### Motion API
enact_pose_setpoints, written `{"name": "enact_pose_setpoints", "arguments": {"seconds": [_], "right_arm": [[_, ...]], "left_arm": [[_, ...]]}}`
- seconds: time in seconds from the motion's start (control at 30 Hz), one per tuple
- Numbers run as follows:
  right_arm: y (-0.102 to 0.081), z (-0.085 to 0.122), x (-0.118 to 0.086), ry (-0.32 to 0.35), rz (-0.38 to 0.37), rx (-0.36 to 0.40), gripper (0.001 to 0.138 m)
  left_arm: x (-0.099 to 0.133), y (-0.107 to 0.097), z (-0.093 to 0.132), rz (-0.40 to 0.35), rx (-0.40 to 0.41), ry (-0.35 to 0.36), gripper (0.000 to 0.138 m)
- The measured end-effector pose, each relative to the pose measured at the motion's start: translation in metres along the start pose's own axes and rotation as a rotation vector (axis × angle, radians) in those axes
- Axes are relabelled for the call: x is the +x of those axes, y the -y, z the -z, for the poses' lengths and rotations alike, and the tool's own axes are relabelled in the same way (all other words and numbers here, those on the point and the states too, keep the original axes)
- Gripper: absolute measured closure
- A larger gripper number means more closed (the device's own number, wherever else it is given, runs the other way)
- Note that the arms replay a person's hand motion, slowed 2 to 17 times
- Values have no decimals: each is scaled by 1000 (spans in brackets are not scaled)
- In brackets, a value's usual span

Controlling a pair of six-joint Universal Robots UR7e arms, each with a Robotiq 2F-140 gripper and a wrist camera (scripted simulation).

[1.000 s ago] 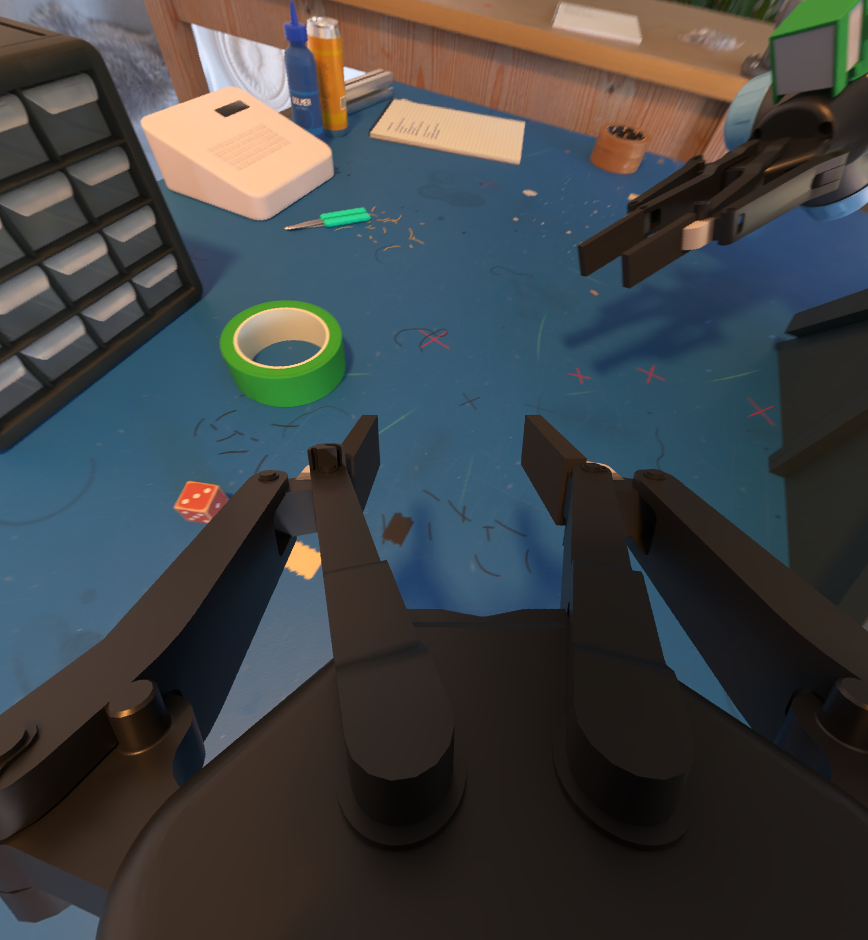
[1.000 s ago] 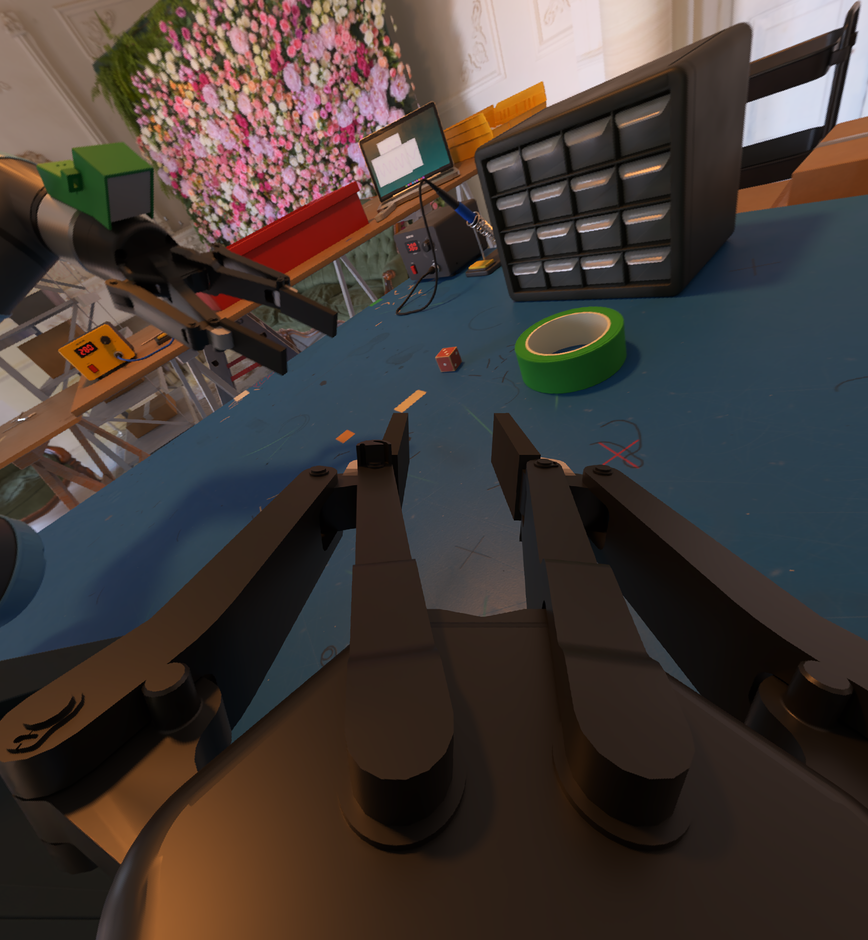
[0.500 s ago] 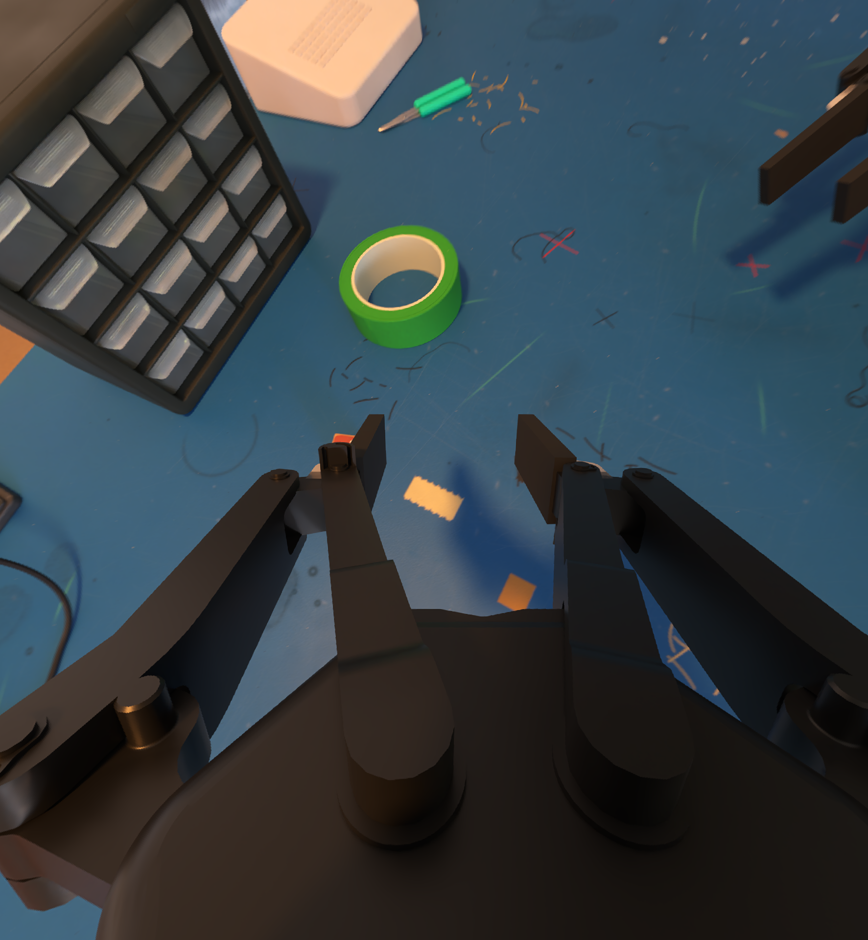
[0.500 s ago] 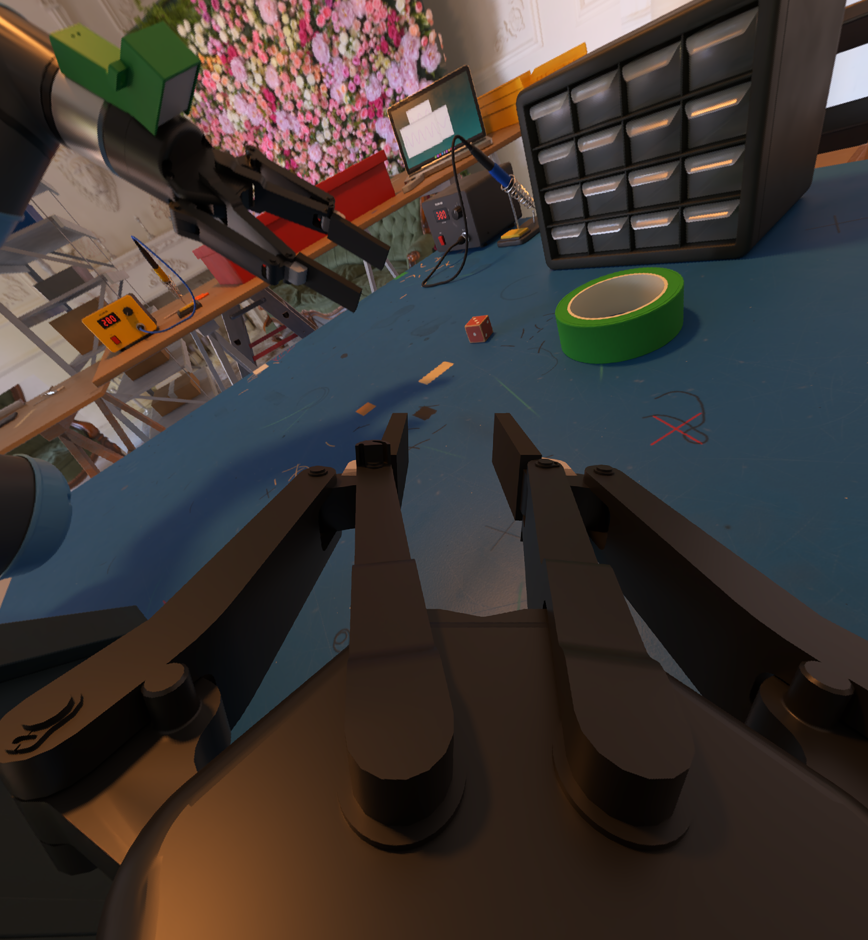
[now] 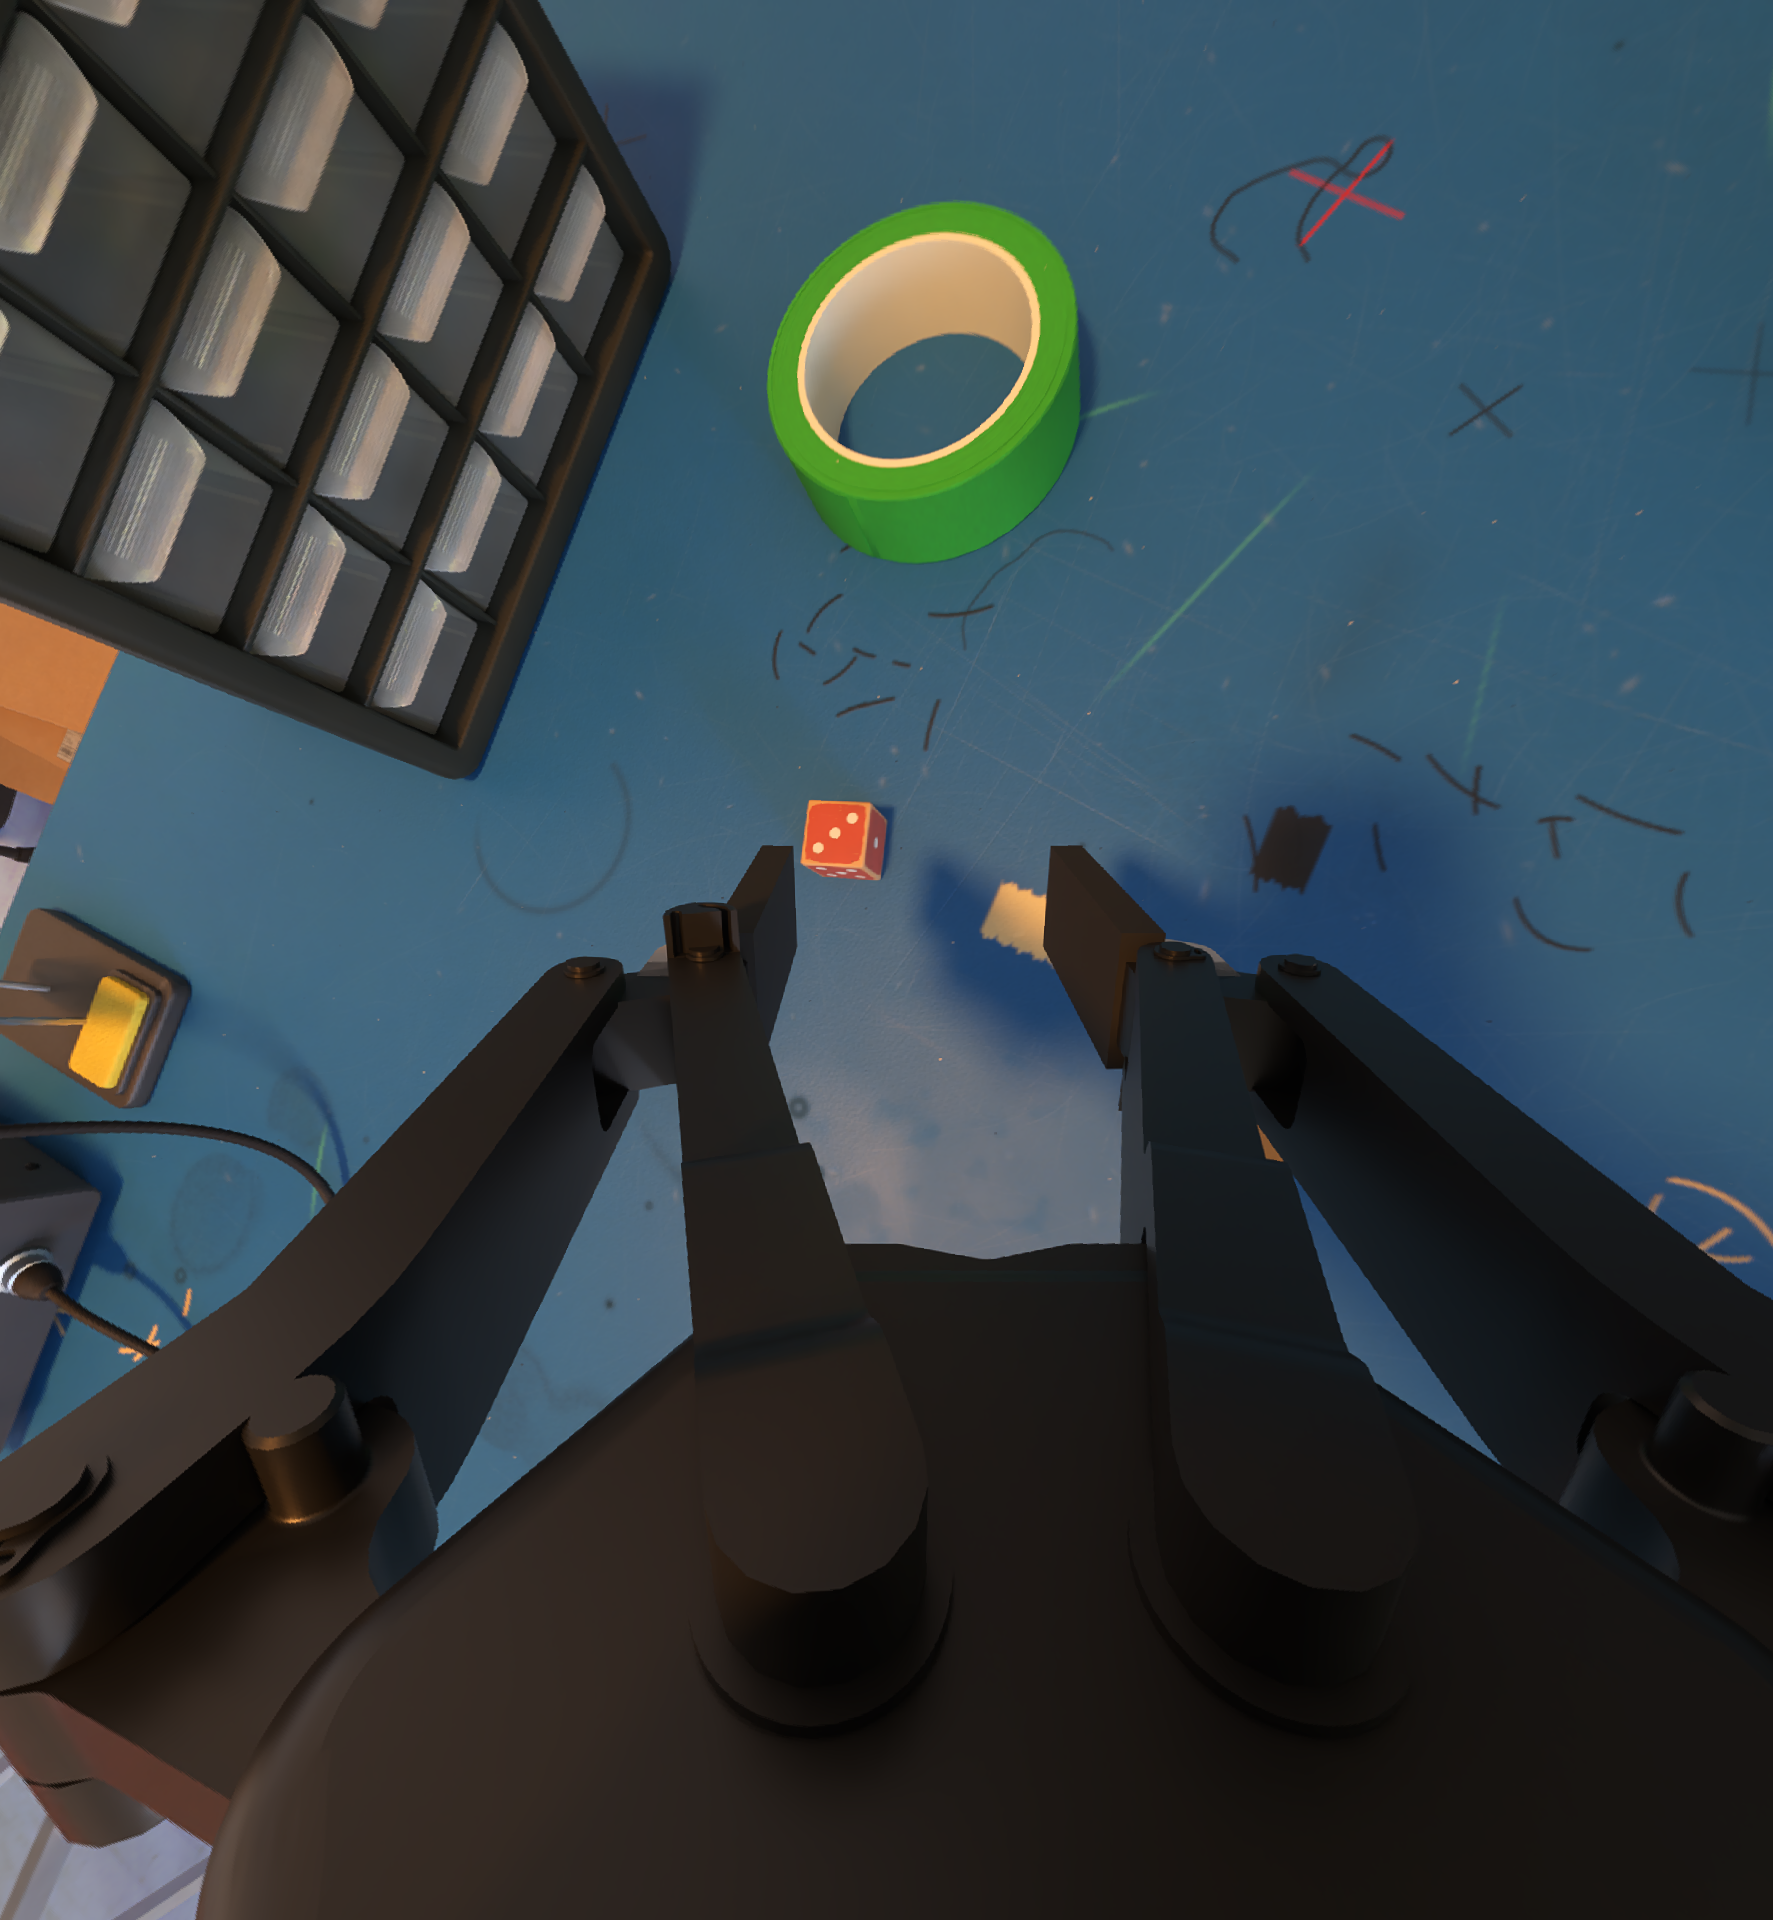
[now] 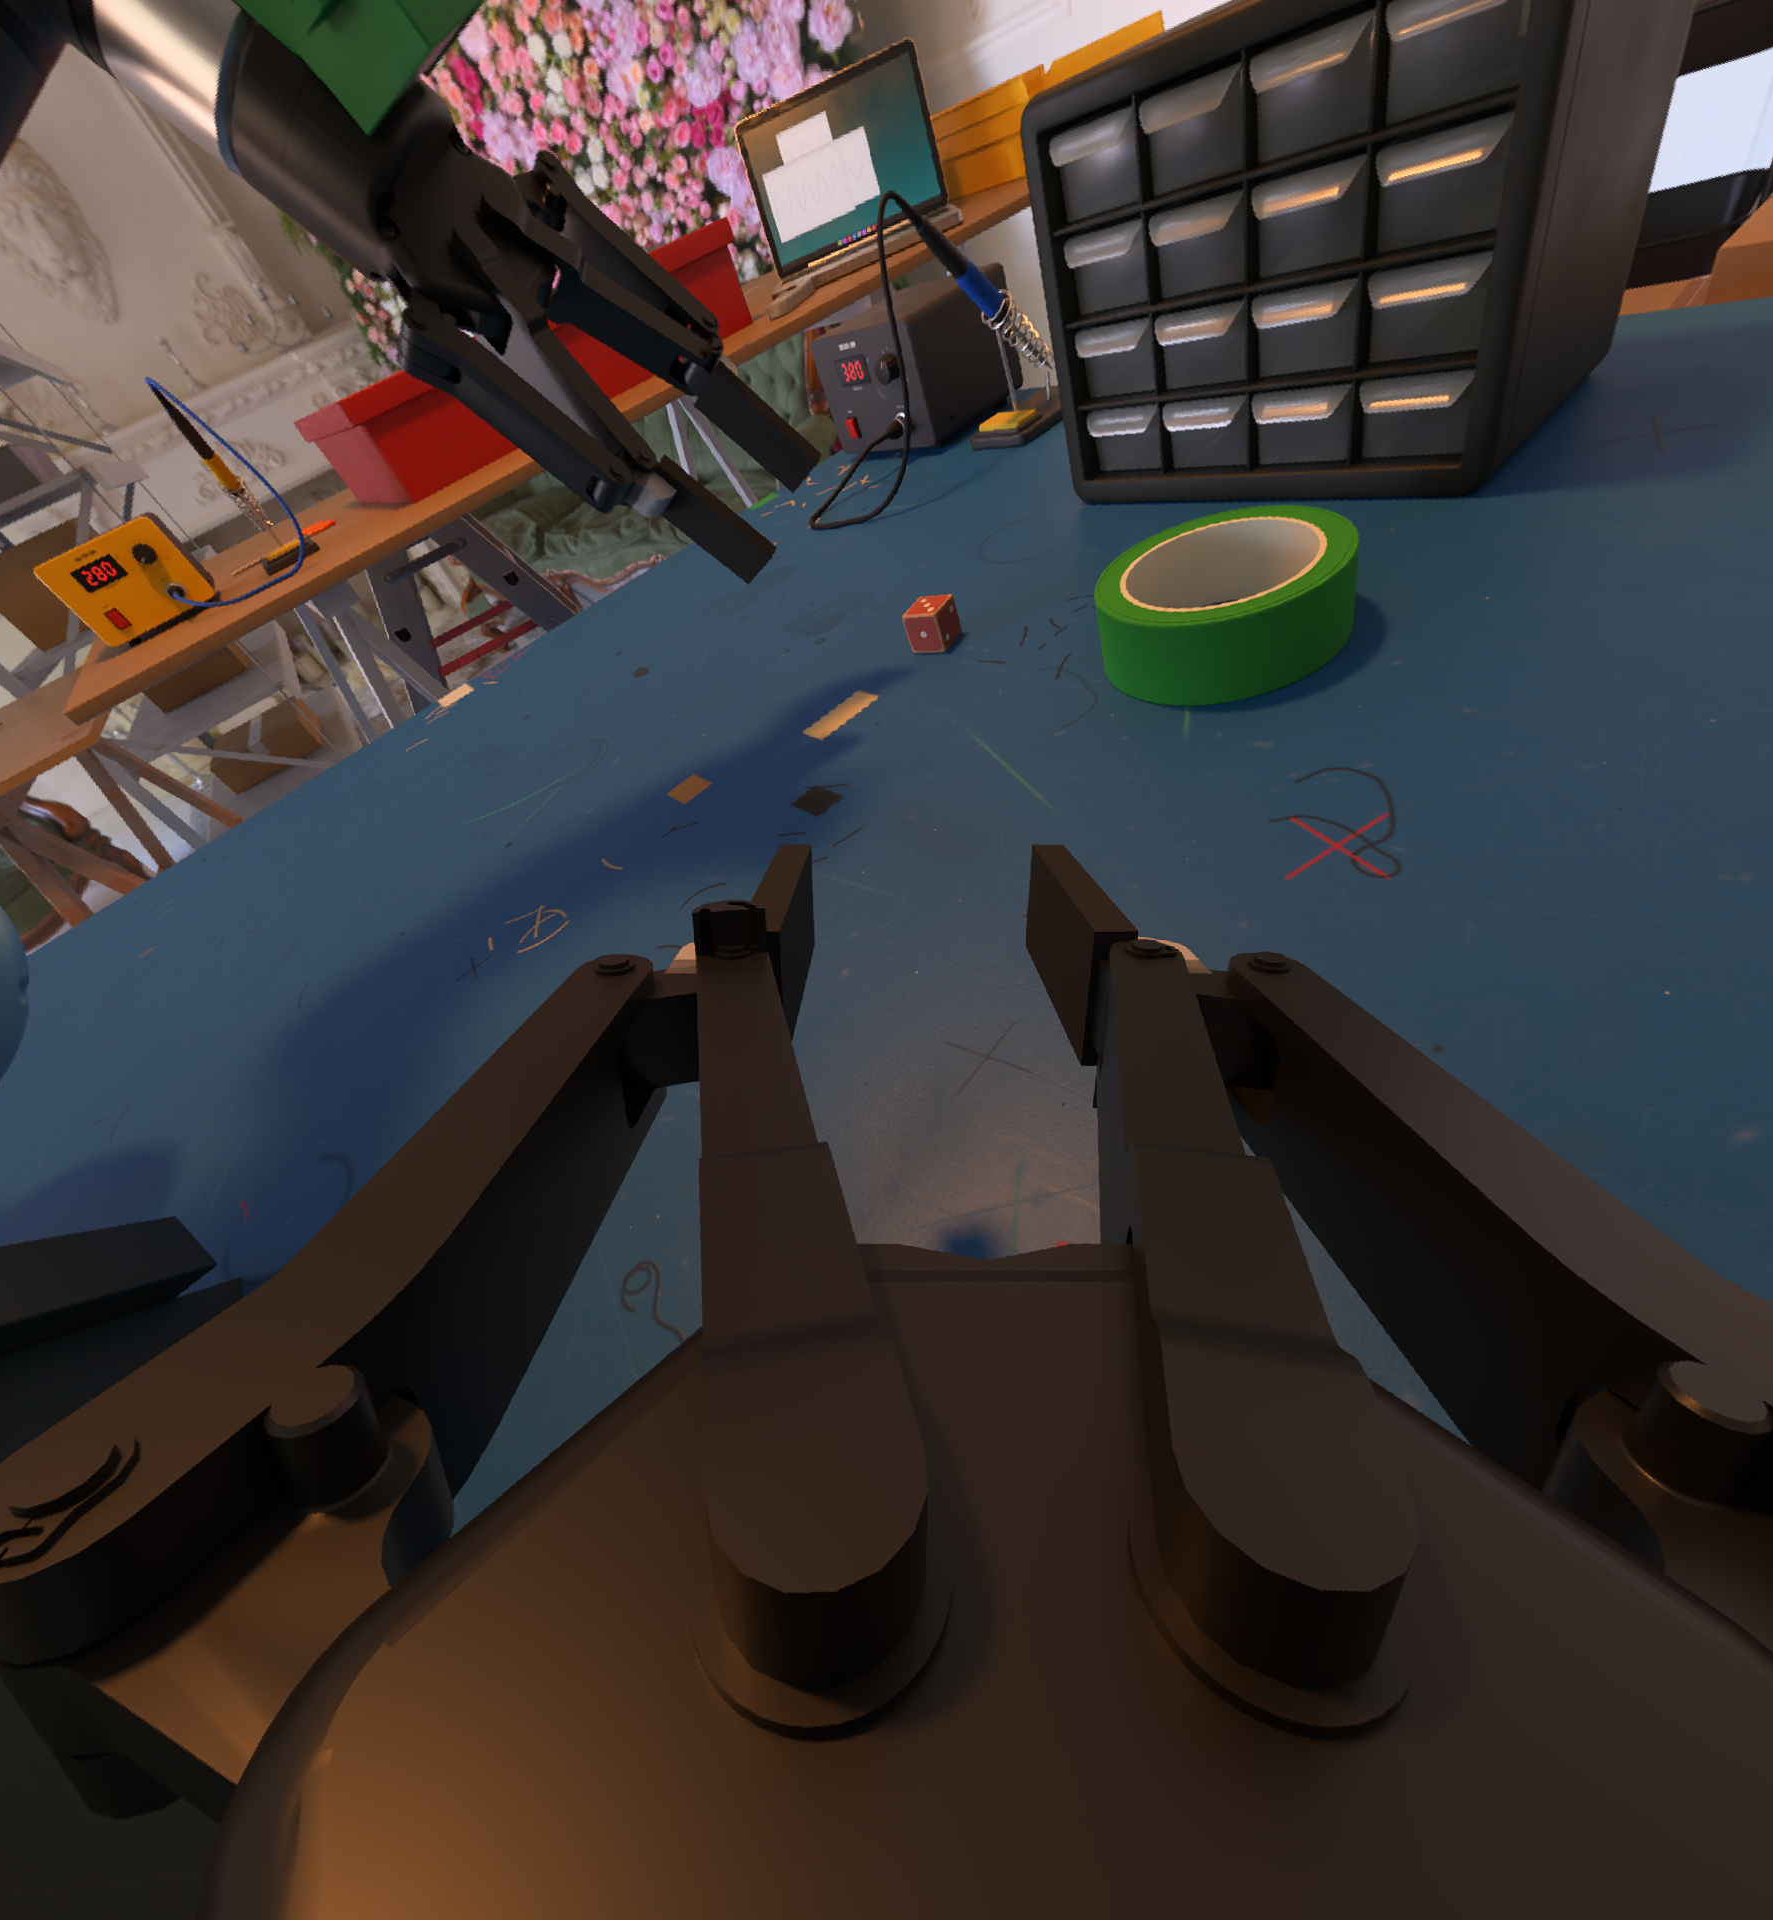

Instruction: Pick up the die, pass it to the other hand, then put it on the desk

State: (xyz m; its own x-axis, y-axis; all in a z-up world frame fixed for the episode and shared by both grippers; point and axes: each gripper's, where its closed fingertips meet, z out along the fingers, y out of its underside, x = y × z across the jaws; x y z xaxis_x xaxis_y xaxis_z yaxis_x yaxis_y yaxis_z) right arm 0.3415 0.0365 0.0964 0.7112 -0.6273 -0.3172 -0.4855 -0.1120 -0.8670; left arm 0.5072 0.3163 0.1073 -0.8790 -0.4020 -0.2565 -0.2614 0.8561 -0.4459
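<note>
Since half a second before, the left gripper (image 5: 920, 883) had swung over the small red die with white pips (image 5: 842, 840), which had been nearly hidden behind one finger and now lay clear on the scuffed blue desk top (image 5: 1381, 644) at the centre of the left wrist view, just beyond the left-hand fingertip. Its fingers were spread wide and empty — not yet around the die. In the right wrist view the right gripper (image 6: 921, 899) hung low over the desk in the lower half of the frame, likewise spread and holding nothing, well apart from the die (image 6: 931, 623).

The die looked light, rigid and smooth-sided; it would likely skid or twist if pinched on its corners, so two opposite flat faces seemed the place to grip. A green roll of tape (image 5: 926, 379) sat above it in the frame, and a dark cabinet of small drawers (image 5: 238, 312) filled the upper left, cut off by the edge. The die's underside and far faces were hidden.
</note>
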Motion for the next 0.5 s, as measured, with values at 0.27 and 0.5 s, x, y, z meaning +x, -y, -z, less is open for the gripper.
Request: {"name": "enact_pose_setpoints", "arguments": {"seconds": [0.27, 0.5], "right_arm": [[2, 2, 3, 6, -25, 18, 83], [3, 4, 7, 7, -54, 26, 84]], "left_arm": [[-13, -3, -21, -34, -49, -28, 78], [-15, -3, -37, -29, -75, -107, 78]]}}
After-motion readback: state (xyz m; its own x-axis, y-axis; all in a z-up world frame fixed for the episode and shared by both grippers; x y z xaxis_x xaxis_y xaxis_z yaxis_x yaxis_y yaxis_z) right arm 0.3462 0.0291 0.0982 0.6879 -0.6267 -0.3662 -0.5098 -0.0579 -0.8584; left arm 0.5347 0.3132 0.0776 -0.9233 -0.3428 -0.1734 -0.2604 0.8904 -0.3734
